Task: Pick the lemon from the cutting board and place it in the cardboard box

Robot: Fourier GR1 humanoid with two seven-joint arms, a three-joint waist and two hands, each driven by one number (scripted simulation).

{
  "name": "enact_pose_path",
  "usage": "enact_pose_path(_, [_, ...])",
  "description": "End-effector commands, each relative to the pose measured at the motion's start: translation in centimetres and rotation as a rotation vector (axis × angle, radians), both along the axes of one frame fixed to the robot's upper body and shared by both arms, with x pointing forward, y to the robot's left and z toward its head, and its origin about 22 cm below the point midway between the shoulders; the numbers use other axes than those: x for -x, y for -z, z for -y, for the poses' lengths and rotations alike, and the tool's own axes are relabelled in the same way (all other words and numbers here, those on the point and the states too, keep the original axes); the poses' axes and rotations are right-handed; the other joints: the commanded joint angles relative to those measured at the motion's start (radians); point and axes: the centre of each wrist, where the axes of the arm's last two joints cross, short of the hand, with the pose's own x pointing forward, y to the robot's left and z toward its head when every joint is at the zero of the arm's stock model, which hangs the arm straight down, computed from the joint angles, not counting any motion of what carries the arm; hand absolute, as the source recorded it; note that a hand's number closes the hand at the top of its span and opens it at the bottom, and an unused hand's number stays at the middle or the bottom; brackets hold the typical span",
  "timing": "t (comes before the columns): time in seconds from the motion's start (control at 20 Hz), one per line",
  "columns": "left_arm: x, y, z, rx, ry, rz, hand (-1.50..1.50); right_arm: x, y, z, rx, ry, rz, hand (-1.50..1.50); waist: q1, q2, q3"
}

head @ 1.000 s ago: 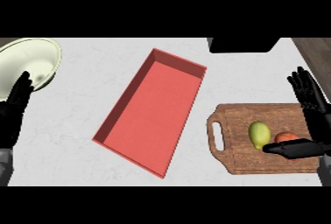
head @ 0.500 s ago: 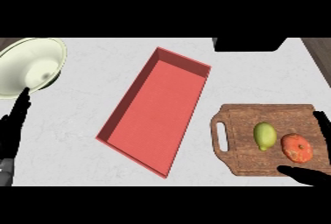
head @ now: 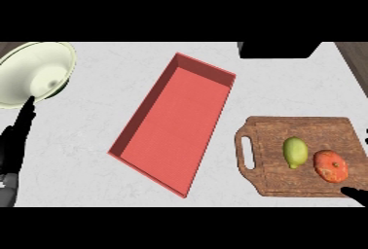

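A yellow-green lemon (head: 295, 152) lies on the wooden cutting board (head: 287, 127) at the right, with a red-orange fruit (head: 330, 166) beside it to the right. The box (head: 174, 124) is a long, shallow reddish tray set at a slant in the middle of the counter, with nothing in it. My left hand (head: 16, 141) rests open at the left edge, fingers up, far from the board. Only a black tip of my right hand (head: 355, 193) shows at the lower right corner, just off the board's near right corner and touching nothing.
A pale green bowl (head: 34, 73) sits at the upper left, just above my left hand. A black object (head: 277, 50) stands at the counter's far edge, right of the middle. Bare white counter lies between box and board.
My right hand, which was over the board's right side by the red-orange fruit, has drawn back down and right until almost out of view. The lemon and the fruit still lie on the board.
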Motion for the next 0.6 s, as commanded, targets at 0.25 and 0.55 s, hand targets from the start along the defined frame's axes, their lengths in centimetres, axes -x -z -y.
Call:
enact_pose_path(0.25, [-0.7,-0.3,0.0,-0.012,-0.001,-0.001,0.0,-0.2,-2.0,-2.7,0.382,0.107,-0.166,-1.5,-0.001,-0.002,-0.002])
enact_pose_path(0.55, [-1.8,-0.4,-0.9,0.003,0.016,-0.006,0.0,-3.3,-3.2,-7.8,0.423,0.124,-0.273,-1.5,0.002,0.0,-0.001])
